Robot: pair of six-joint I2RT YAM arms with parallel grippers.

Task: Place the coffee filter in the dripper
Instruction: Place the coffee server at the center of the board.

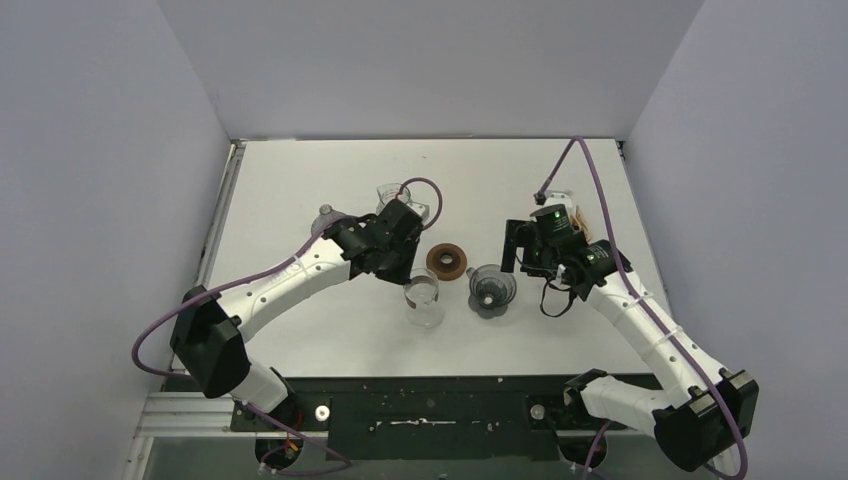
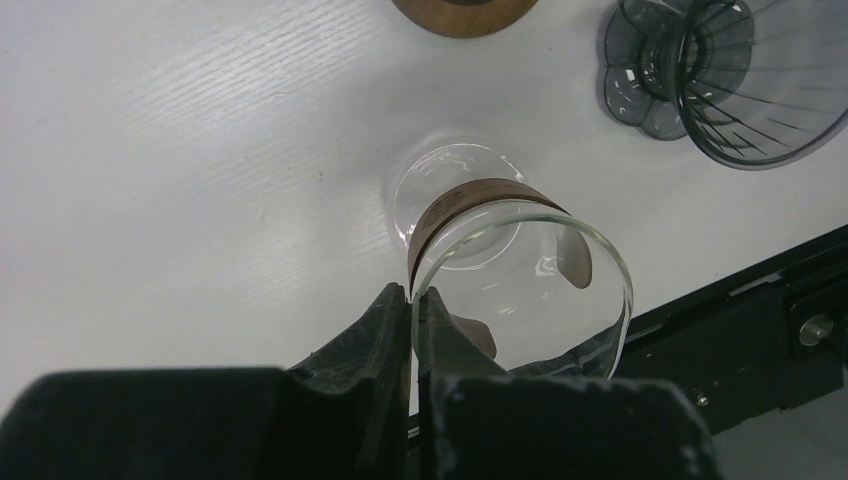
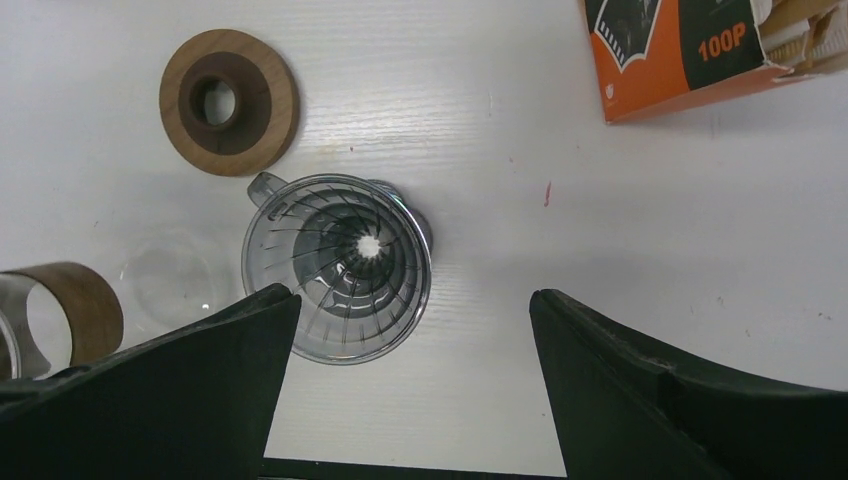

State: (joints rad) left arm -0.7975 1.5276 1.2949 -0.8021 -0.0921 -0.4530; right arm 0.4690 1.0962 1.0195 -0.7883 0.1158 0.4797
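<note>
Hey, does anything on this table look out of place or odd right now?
The wooden ring lies flat beside the dripper, apart from it, not seated on it. The left gripper pinches the rim of the clear tumbler. No spill or damage shows.

Robot lab test cell, not a kitchen. White counter [image 1: 320,190] boxed in by bare grey walls [image 1: 100,150] on three sides. Two arms [image 1: 290,275] bolted to a black rail [image 1: 430,397], purple cables [image 1: 576,141] trailing. Coffee props only: smoky dripper [image 1: 491,289] just beside the right tool [image 3: 413,330], wooden ring [image 1: 447,261] and glass tumbler [image 1: 423,300] to its left, orange filter box [image 3: 680,55] just beyond it.
</note>
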